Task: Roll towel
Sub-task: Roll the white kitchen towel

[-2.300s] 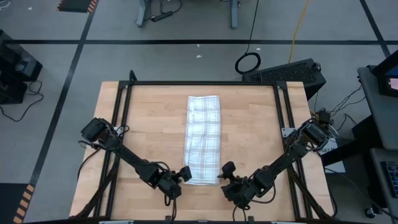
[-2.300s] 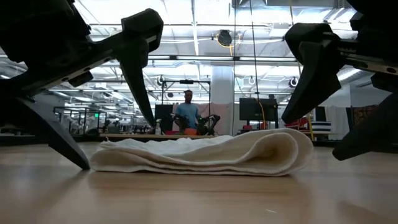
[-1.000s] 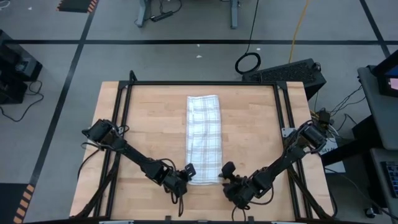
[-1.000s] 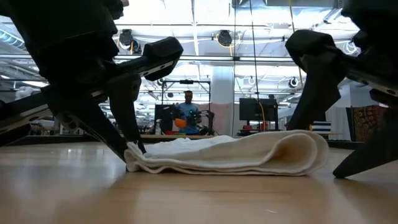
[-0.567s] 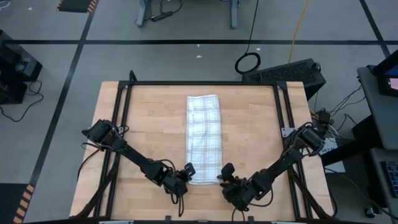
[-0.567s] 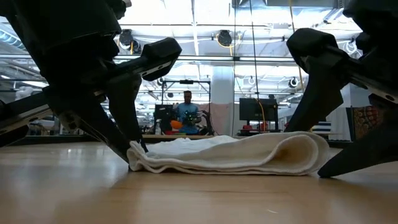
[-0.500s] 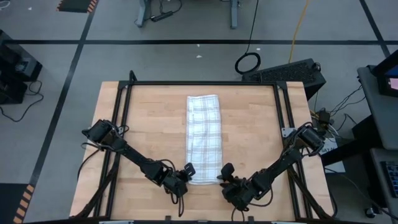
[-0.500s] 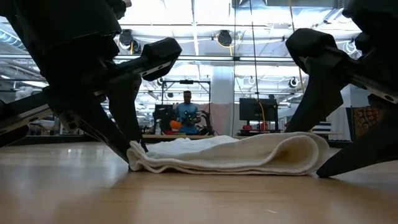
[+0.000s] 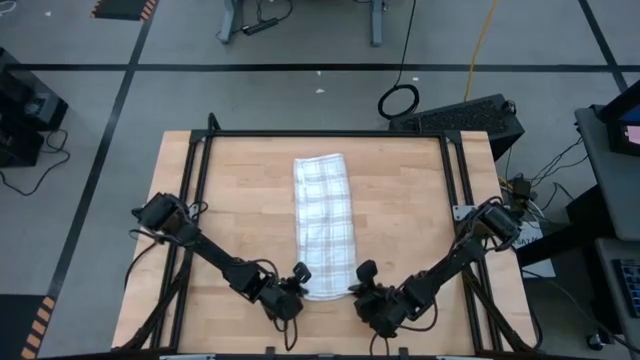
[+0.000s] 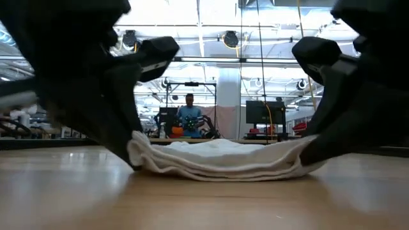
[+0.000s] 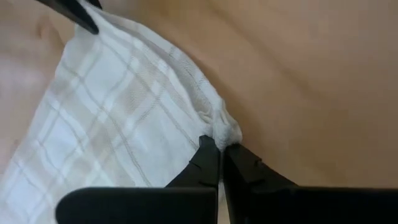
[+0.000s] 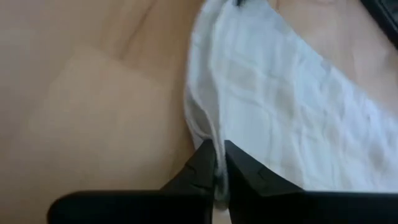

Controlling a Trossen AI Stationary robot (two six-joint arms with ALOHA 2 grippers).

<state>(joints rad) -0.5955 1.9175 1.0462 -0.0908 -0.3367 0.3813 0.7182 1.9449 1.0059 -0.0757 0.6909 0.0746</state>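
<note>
White cloth with a grey-tan grid, the towel (image 9: 324,226) is laid as a long folded strip down the middle of the wooden table (image 9: 400,200), its near end lying between the two arms at the front edge. On the left, the left gripper (image 9: 297,279) is seen pinched tight on the near left corner of the towel, as it was a second ago; in the left wrist view the fingertips (image 11: 210,151) are pressed together with a bunched bit of cloth (image 11: 219,124) caught at their tips. On the right, the change is found: the right gripper (image 9: 360,278), which stood spread beside the cloth a second ago, has now been closed on the near right corner, and in the right wrist view the hem (image 12: 205,124) is drawn in between the meeting fingers. In the low view the near end has been pinched at both sides and drawn slightly narrower, and from above the strip's far end is seen shifted slightly to the left. It is judged that both near corners are now secured, so that rolling away from the front edge can be begun. Both arms are stretched low and inward from the table's outer sides, wrists angled toward each other, fingers down at the table surface.
</note>
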